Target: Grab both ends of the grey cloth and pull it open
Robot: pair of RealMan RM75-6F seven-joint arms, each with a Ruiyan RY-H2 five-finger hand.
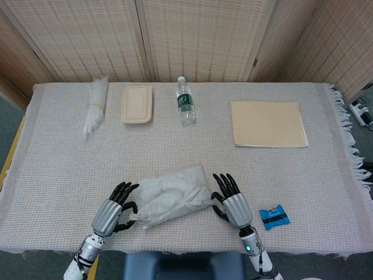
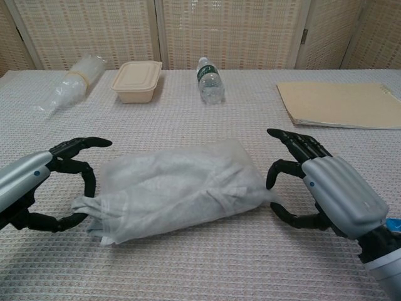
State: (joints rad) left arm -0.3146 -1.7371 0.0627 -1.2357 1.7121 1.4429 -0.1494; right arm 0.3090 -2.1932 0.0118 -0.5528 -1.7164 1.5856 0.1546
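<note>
The grey cloth (image 1: 172, 195) (image 2: 182, 194) lies crumpled in a lump near the table's front edge, between my two hands. My left hand (image 1: 111, 214) (image 2: 37, 188) is at its left end, and a finger and the thumb curl around the bunched corner and pinch it. At the cloth's right end my right hand (image 1: 232, 204) (image 2: 326, 188) has its fingers spread. Its thumb and a fingertip touch the edge of the cloth without holding it.
Along the back stand a sleeve of plastic cups (image 1: 95, 108), a beige lidded box (image 1: 137, 104) and a water bottle (image 1: 185, 102). A tan folder (image 1: 268, 123) lies at the back right. A blue packet (image 1: 274, 217) sits just right of my right hand.
</note>
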